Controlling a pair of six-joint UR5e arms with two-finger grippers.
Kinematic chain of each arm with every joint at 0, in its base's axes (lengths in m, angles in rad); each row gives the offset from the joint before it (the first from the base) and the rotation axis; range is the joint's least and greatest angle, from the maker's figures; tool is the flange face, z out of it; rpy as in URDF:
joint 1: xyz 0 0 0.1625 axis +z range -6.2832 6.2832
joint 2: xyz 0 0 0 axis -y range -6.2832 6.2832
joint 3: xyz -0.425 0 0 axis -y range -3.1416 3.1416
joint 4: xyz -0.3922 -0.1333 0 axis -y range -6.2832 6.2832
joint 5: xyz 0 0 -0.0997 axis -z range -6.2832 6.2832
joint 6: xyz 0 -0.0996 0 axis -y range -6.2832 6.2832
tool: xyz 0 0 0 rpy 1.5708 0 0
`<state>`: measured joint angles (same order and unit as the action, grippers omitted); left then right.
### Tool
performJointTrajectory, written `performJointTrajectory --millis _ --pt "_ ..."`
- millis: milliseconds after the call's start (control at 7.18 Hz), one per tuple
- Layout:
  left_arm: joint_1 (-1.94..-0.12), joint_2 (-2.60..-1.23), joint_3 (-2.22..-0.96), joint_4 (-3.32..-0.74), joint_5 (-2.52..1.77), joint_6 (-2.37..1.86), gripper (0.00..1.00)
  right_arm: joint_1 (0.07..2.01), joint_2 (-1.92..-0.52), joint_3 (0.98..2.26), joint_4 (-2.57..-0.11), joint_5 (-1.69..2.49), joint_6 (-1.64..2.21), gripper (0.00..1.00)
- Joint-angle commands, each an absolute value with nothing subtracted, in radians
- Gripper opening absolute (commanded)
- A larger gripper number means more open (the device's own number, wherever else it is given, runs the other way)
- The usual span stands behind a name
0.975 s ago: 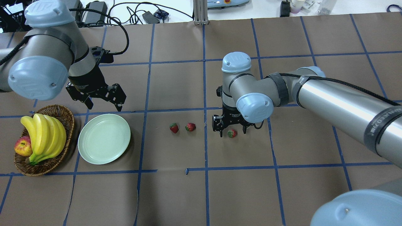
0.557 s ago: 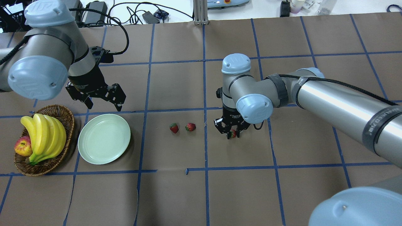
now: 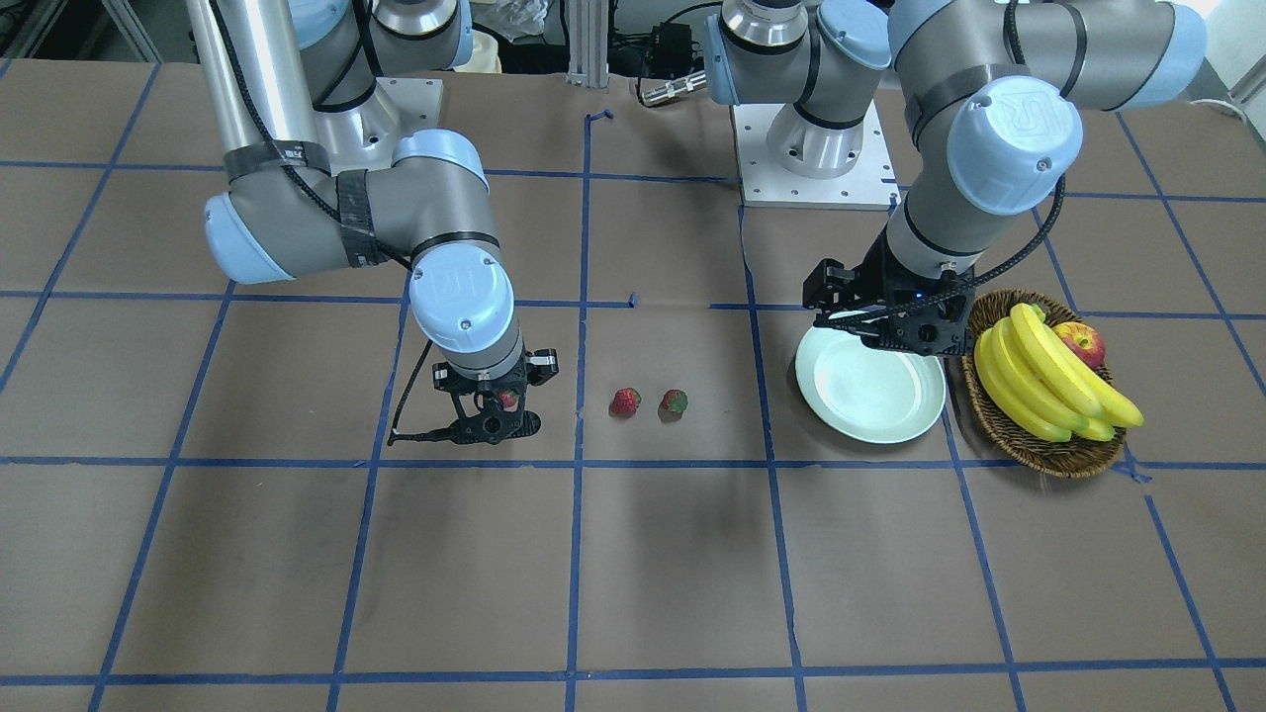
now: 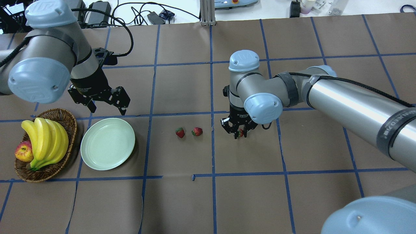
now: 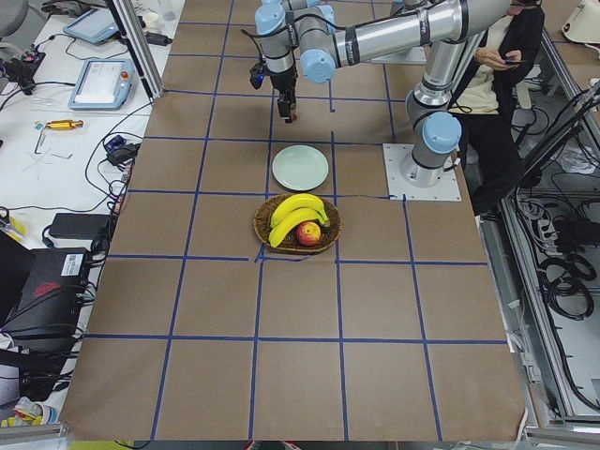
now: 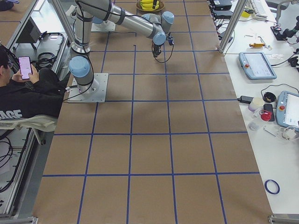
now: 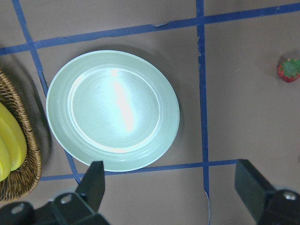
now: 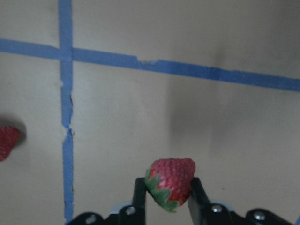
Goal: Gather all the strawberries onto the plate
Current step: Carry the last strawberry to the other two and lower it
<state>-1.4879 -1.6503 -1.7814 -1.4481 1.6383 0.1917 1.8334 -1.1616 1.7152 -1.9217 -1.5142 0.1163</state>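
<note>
My right gripper (image 4: 240, 133) is shut on one strawberry (image 8: 171, 183) and holds it a little above the brown table; it also shows in the front view (image 3: 504, 400). Two more strawberries (image 4: 180, 132) (image 4: 197, 131) lie side by side on the table to its left, between it and the plate. The pale mint plate (image 4: 107, 143) is empty and lies next to the basket. My left gripper (image 4: 108, 109) is open and empty, hovering just behind the plate. In its wrist view the plate (image 7: 112, 110) lies below and one strawberry (image 7: 289, 70) sits at the right edge.
A brown wicker basket (image 4: 70, 118) with bananas (image 4: 45, 139) and an apple (image 4: 23, 152) stands just left of the plate. Blue tape lines grid the brown table cover. Cables and devices lie past the far edge.
My right gripper has shut on the strawberry it was open around and has raised it slightly off the table. The left arm, plate and other two strawberries have not moved.
</note>
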Motion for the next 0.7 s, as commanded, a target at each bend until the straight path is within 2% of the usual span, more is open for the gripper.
performJointTrajectory --millis 0,279,557 --pt "-1.488 -1.651 -1.781 -1.448 1.638 0.192 1.0 1.853 -1.158 1.614 -1.885 -1.485 0.126 0.0" --pt "-1.488 -1.652 -1.781 -1.448 1.637 0.181 1.0 1.923 -1.117 1.599 -1.929 -1.428 0.155 0.0" --pt "-1.488 -1.655 -1.781 -1.448 1.637 0.173 1.0 1.98 -1.017 1.534 -1.997 -1.427 0.213 0.0"
